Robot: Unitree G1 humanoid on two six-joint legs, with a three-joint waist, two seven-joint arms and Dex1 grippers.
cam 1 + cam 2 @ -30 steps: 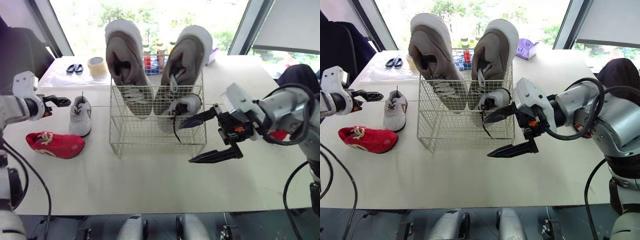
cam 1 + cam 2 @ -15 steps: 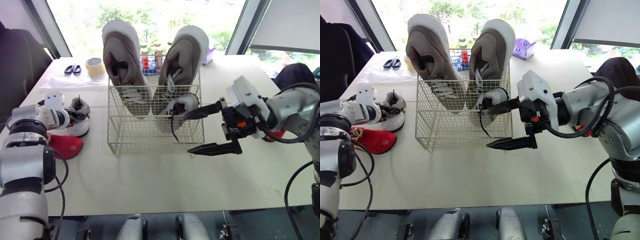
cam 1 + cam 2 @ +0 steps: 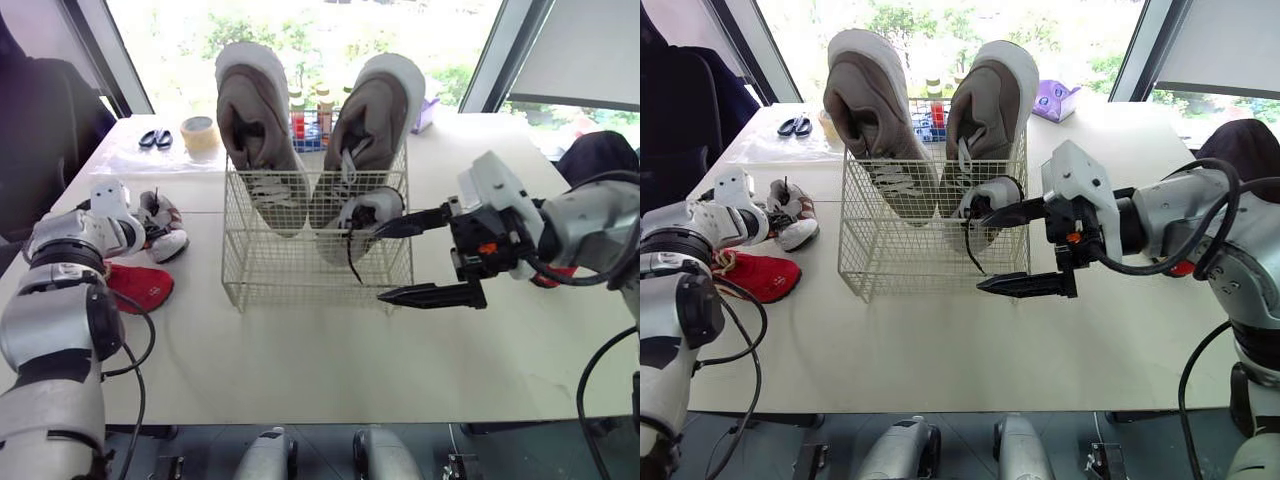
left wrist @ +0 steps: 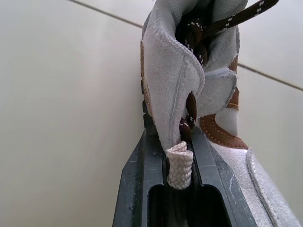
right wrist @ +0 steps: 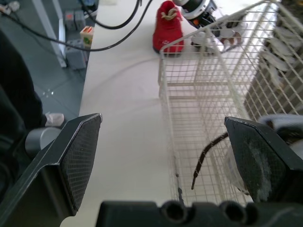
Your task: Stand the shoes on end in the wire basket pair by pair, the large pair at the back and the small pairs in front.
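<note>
On the white table (image 3: 300, 370) we see the wire basket (image 3: 300, 272) with the two large shoes standing on end along its back, the left large shoe (image 3: 250, 125) and the right large shoe (image 3: 372, 120), toes down and soles facing away from us. In front of the right one, at the basket's front right corner, the front shoe (image 3: 366, 212), small and grey, stands upright with a dark lace hanging down through the mesh. Our right gripper (image 3: 377, 264) is spread wide: its upper finger points at the front shoe and its lower finger lies outside the basket's front wall, well above the table; we cannot tell whether the upper tip touches the shoe. To the left of the basket and well apart from it, our left gripper (image 4: 173, 139) is pinched narrow on the side of the opening of the small grey shoe (image 3: 165, 225), the two black fingers (image 4: 142, 165) pressing the collar and its woven loop between them, and the shoe is tilted on the table. Just beside it, nearer to us, lies the red shoe (image 3: 140, 285) on the table. Behind, on the far left of the table, we see scissors (image 3: 155, 138) and a roll of tape (image 3: 202, 132)
</note>
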